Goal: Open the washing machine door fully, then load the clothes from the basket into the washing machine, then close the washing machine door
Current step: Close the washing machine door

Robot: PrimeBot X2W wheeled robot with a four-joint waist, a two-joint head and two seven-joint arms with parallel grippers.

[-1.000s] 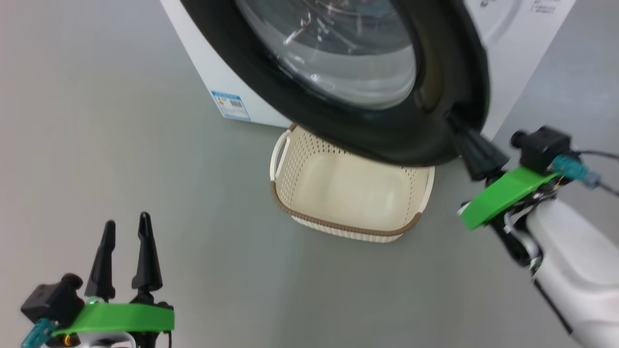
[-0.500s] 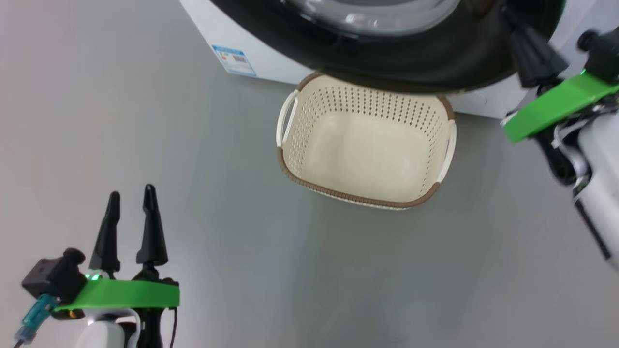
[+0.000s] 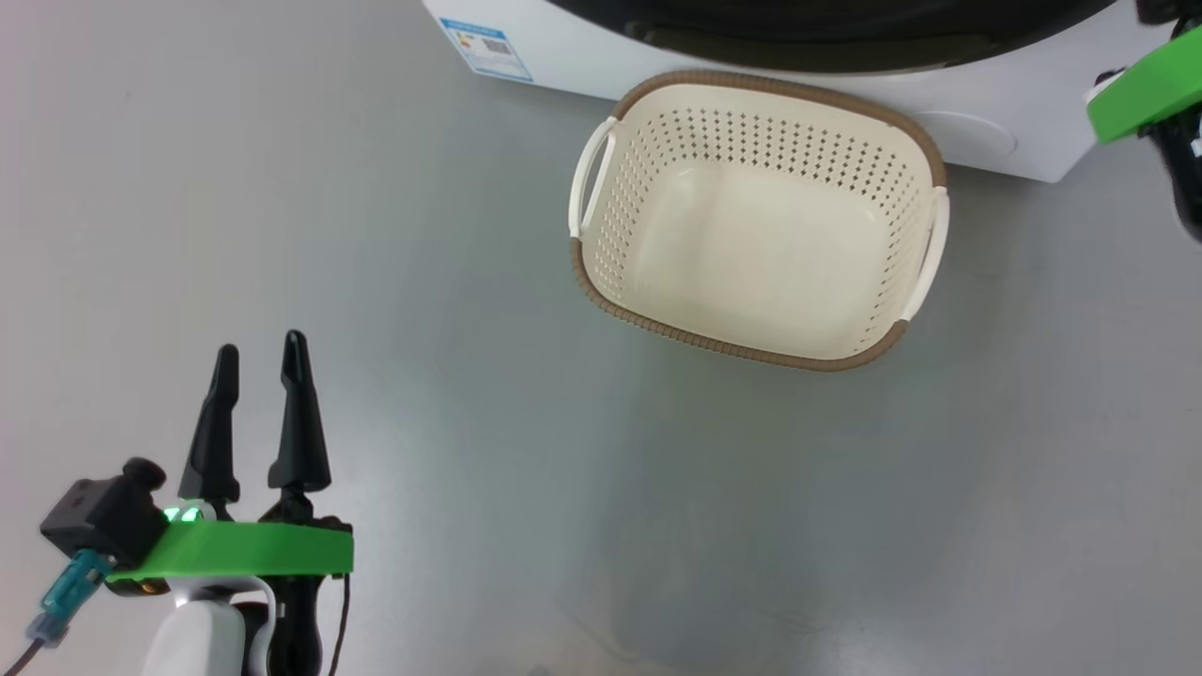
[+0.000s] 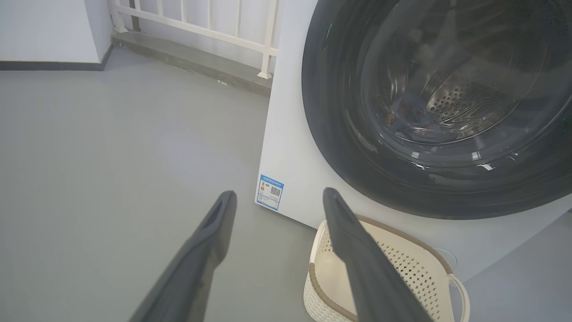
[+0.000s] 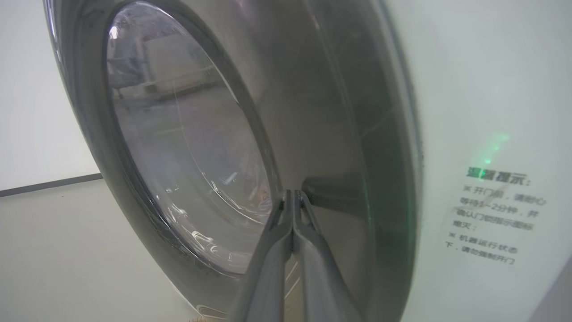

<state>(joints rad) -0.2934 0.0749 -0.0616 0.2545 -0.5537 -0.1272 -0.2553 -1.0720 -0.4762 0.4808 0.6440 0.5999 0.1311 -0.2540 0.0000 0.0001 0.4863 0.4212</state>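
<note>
Looking at the washing machine door (image 4: 330, 112) first: sits flat against the front of the washing machine (image 4: 290, 134) in the left wrist view, glossy black ring round the bulging glass. Can make out the clothes (image 4: 411, 123) through that glass, a dim bluish heap with a speck of orange-red, down in the steel drum. Can't miss the basket (image 3: 732, 345) either: parked on the grey floor (image 3: 376, 235) just in front of the machine, right below the door, open top facing up. Got a small blue sticker (image 3: 486, 47) on the lower corner of the white front, off to the basket's left.

Right gripper (image 5: 293, 193): clenched, fingertips pressed together with nothing between them, right up at the black door face next to a dark recess; can't tell if actually touching. Left gripper (image 3: 261, 343): released, fingers spread, hovering high over the floor, well apart from basket and machine. Also spot a white railing (image 4: 268, 44) behind, past the machine's side.
</note>
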